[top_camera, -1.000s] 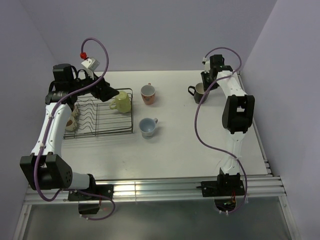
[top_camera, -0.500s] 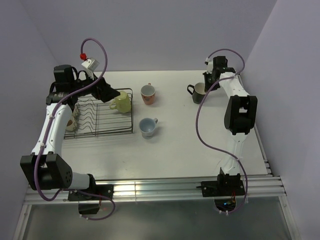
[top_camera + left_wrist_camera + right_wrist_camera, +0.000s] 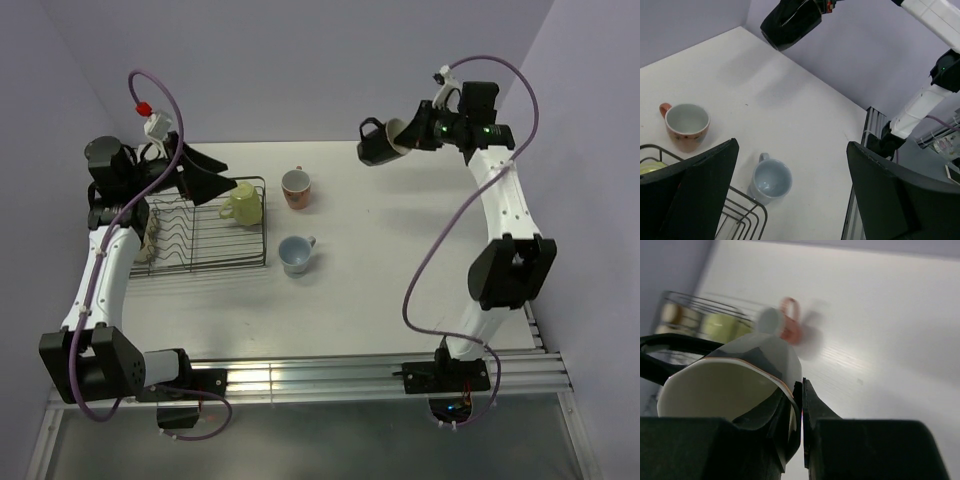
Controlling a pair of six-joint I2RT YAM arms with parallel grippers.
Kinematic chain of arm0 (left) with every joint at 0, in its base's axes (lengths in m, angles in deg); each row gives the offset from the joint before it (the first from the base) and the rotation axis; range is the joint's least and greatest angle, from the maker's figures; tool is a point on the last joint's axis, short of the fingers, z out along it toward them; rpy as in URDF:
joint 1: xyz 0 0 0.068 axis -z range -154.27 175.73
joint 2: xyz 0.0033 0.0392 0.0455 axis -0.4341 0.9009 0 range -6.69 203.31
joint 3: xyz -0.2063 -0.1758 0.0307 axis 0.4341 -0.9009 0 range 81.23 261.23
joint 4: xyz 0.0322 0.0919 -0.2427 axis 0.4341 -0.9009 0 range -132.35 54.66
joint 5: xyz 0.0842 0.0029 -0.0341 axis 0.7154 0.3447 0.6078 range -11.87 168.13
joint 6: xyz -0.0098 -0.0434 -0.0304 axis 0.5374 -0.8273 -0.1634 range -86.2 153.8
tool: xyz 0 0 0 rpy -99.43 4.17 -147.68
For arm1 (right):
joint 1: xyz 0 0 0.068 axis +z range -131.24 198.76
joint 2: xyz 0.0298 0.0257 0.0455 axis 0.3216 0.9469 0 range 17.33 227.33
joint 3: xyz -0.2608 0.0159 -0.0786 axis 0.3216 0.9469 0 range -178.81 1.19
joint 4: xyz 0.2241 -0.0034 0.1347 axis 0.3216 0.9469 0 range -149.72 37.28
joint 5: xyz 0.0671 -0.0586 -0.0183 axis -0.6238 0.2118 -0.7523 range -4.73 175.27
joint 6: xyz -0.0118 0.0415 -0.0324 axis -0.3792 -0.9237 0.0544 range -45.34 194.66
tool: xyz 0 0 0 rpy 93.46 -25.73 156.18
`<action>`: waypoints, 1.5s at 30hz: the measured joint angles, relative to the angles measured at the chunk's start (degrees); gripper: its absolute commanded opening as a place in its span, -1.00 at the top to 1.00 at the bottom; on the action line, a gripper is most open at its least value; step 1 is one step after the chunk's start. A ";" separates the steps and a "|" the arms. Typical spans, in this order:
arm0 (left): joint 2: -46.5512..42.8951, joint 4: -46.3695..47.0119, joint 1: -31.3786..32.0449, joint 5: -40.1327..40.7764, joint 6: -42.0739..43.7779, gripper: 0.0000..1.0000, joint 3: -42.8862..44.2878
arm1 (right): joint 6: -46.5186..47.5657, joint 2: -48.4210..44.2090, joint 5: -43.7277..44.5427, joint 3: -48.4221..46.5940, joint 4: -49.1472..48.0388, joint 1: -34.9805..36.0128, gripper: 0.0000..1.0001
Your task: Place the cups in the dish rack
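- Right wrist view smeared, dish rack [image 3: 695,300] barely readable.
- Right gripper [image 3: 801,395] pinching black cup [image 3: 378,146] by the rim, up in the air.
- Left gripper [image 3: 790,147] wide open beside yellow cup [image 3: 243,203] in dish rack, whole only from above.

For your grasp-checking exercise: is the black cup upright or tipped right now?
Tipped. The black cup is sideways in the air, cream mouth toward the right jaws, which pinch its rim.

Top external: high behind the arm bases [image 3: 445,375], looking down on the whole table [image 3: 400,290].
Left wrist: high up, facing right across the table.
Right wrist: close against the black cup [image 3: 767,357].
Shared: black cup, pink cup [image 3: 295,187], dish rack [image 3: 200,235].
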 measured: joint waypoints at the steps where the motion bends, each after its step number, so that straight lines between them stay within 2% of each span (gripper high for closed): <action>1: -0.11 1.81 0.02 -0.61 -1.40 -0.96 0.46 | -2.34 -2.91 -1.66 1.33 -2.45 1.20 1.00; 6: -0.13 6.64 0.33 -2.43 -6.08 -0.92 5.35 | -14.86 -13.68 -8.87 11.10 -16.57 8.24 1.00; 10: -0.37 14.78 2.64 -2.67 -11.74 -0.89 7.43 | -25.35 -16.28 -11.85 18.25 -27.76 12.98 1.00; 14: -0.96 18.62 8.70 -2.47 -13.77 -0.88 7.67 | -32.70 -16.04 -11.78 21.94 -34.71 17.09 1.00; 18: -2.14 14.84 15.30 -0.96 -10.10 -0.81 8.46 | -38.05 -16.06 -11.74 24.37 -39.63 21.40 1.00; 24: -2.62 3.98 20.11 4.83 0.15 -0.76 12.79 | -41.68 -16.61 -11.98 26.99 -43.08 26.25 1.00; 29: -3.63 0.09 21.75 8.52 4.55 -0.76 12.81 | -42.56 -16.83 -11.96 27.67 -43.85 27.12 1.00; 36: -3.80 -1.66 22.99 12.70 6.38 -0.74 12.79 | -42.71 -17.49 -11.72 28.96 -44.13 27.32 1.00; 45: -3.78 -2.82 23.65 15.30 6.88 -0.45 11.61 | -44.74 -18.64 -12.98 30.12 -47.28 28.28 1.00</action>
